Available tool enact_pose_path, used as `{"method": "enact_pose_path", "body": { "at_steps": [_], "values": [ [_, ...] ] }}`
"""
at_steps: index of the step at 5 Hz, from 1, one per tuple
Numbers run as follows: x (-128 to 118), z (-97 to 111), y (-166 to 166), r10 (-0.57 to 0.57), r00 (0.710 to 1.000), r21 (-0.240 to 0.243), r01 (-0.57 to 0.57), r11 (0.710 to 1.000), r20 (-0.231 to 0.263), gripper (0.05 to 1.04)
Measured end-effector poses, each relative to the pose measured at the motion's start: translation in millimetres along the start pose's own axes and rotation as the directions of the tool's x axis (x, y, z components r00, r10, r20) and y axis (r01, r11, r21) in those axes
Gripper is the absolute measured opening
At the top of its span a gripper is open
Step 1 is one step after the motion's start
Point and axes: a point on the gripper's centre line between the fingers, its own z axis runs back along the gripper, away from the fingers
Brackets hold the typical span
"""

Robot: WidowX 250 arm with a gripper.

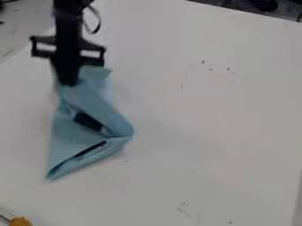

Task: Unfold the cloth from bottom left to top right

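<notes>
— Down at the near end, what do you see?
— The blue cloth [63, 134], toward the view's left on my surface [218, 128], its near corner a narrow point, folds crossing its middle.
— Farther back?
— Its far end meets the jaws of my arm [66, 24]; they're clamped on it.
— Progress?
— Partial at best, I judge: it's bunched, so opening it toward top right remains.

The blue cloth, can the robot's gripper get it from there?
Yes: the gripper already holds the top end of the folded blue cloth.
</notes>
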Motion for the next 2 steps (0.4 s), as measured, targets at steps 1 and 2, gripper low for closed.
{"method": "enact_pose_path", "body": {
  "at_steps": [1, 2],
  "values": [
    [8, 33, -31, -0.051, 0.997, -0.026, 0.053, 0.998, 0.057, 0.058],
    [13, 46, -62, -0.029, 0.995, -0.170, 0.044, 0.984, 0.094, 0.058]
  ]
}}
